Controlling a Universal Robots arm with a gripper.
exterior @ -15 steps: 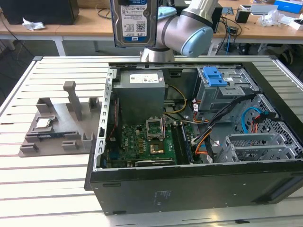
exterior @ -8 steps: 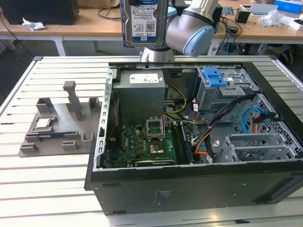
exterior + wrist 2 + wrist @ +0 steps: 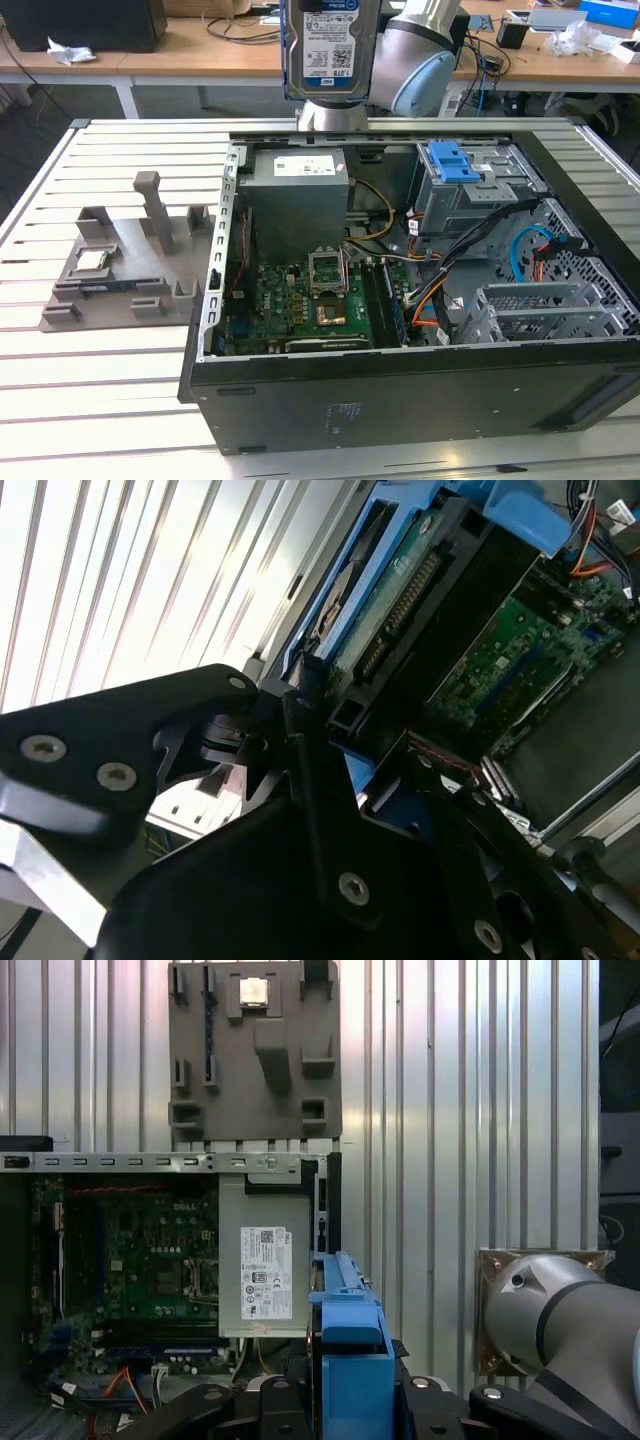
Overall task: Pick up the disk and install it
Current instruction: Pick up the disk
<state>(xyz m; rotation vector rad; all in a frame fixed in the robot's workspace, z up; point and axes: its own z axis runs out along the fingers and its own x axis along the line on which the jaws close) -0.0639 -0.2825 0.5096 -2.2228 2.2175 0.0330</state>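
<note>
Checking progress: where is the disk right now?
At the exterior view's top centre, the disk is held upright in the air, above the power supply of the open computer case.

rectangular silver disk (image 3: 330, 55), upper centre: bare metal is seen, smooth | blue side rails (image 3: 350, 1345): plastic | slatted pale table (image 3: 110, 390): smooth metal, sheen noted | grey holder tray (image 3: 120, 275): matt plastic | black computer case (image 3: 400, 405): matt painted metal

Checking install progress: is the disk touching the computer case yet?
Apart. The exterior view shows the disk hanging above the computer case, its lower edge clear of the case's rim.
</note>
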